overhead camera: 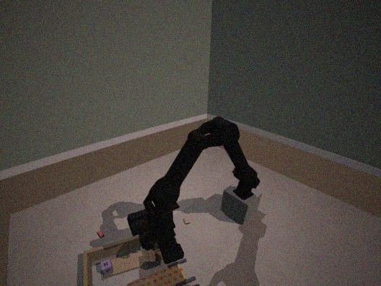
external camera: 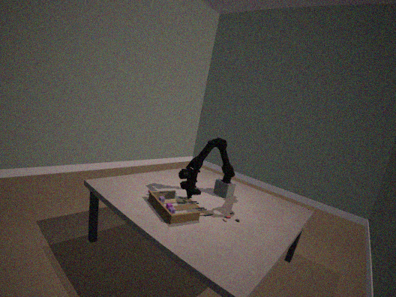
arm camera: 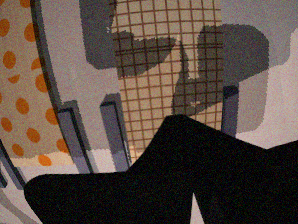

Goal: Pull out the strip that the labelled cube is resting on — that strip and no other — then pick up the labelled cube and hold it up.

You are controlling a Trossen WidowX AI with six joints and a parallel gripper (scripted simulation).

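A lavender cube marked H is at the far end of the grid-patterned strip, inside the wooden frame. An orange-dotted strip lies beside the grid strip. Purple cubes show farther along the frame in the exterior view; their labels are unreadable there. My gripper is shut and empty, pointing down at the near part of the grid strip. Whether its tips touch the strip is hidden.
Dark guide rails flank the grid strip's near end; another rail stands by the dotted strip. A pink block and a tan block lie outside the frame. Small pieces lie to its right in the exterior view.
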